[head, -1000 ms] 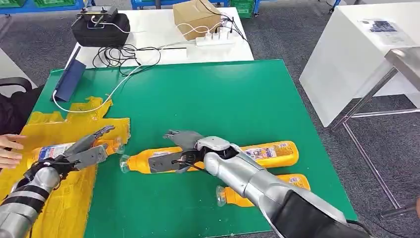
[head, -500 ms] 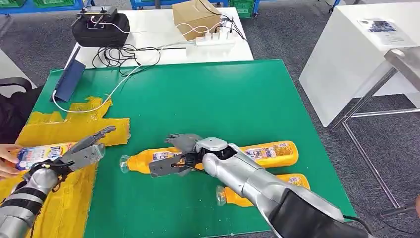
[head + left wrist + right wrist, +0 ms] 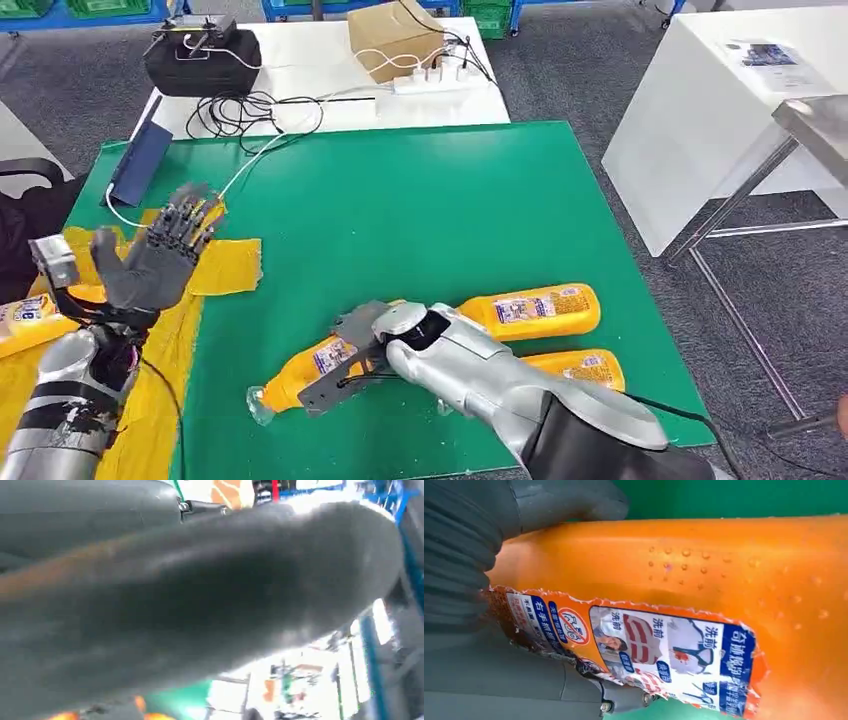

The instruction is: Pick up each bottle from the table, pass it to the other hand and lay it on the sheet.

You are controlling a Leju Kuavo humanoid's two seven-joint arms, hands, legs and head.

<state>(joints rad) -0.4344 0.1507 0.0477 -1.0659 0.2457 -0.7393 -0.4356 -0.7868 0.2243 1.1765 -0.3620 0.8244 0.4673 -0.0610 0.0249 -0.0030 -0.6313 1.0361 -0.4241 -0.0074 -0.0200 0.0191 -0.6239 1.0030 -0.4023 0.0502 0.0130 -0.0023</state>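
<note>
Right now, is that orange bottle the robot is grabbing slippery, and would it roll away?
Probably a bit slippery: the held orange bottle looks smooth and glossy, with small bumps on it. It might roll, since its body looks rounded and it lies on its side on the flat green mat. It seems stiff, keeping its shape under the right hand.

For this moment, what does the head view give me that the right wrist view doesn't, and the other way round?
Head view alone: the left hand raised with fingers spread, holding nothing, above the yellow sheet; two more orange bottles lying on the green mat.
Right wrist view alone: rows of small bumps on the held bottle's surface and its torn label up close.
Both: the right hand gripping an orange bottle.
</note>
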